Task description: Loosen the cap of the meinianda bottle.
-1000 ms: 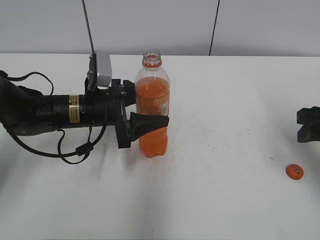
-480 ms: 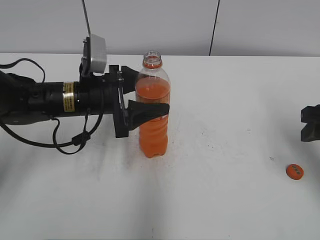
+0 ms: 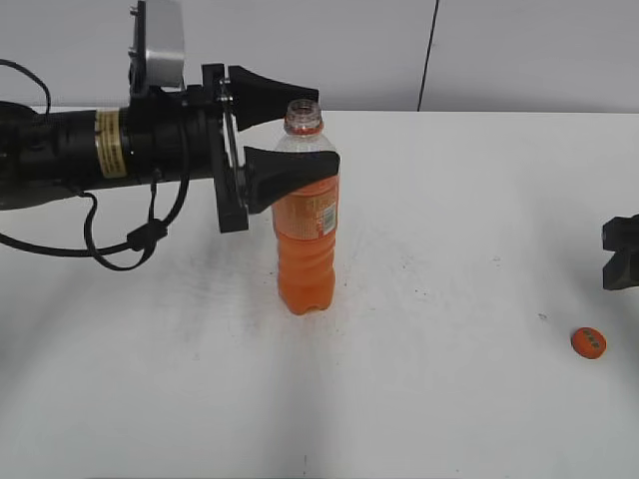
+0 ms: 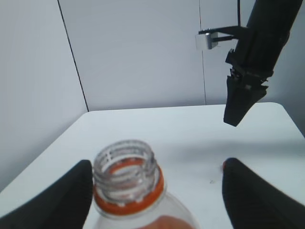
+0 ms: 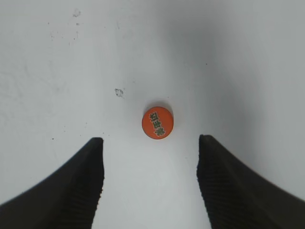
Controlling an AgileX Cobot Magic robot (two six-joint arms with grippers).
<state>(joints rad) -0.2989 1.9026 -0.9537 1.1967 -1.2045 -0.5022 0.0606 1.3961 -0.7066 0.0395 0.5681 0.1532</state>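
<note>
The meinianda bottle (image 3: pixel 306 230) stands upright on the white table, its mouth open with no cap on it; its threaded neck shows in the left wrist view (image 4: pixel 127 179). My left gripper (image 3: pixel 305 130) is open, its fingers on either side of the bottle's shoulder and neck without gripping; in the left wrist view (image 4: pixel 157 176) the fingers are wide apart. The orange cap (image 3: pixel 588 341) lies on the table at the right, print up. My right gripper (image 5: pixel 150 157) is open and empty, hovering above the cap (image 5: pixel 157 121). It shows at the right edge of the exterior view (image 3: pixel 621 252).
The white table (image 3: pixel 449 200) runs back to a grey panelled wall. The right arm (image 4: pixel 252 57) hangs over the far side in the left wrist view. Small dark specks mark the tabletop.
My left gripper has risen from around the bottle's waist to its shoulder and neck, open throughout. The bottle, the cap and the right gripper have stayed in place.
</note>
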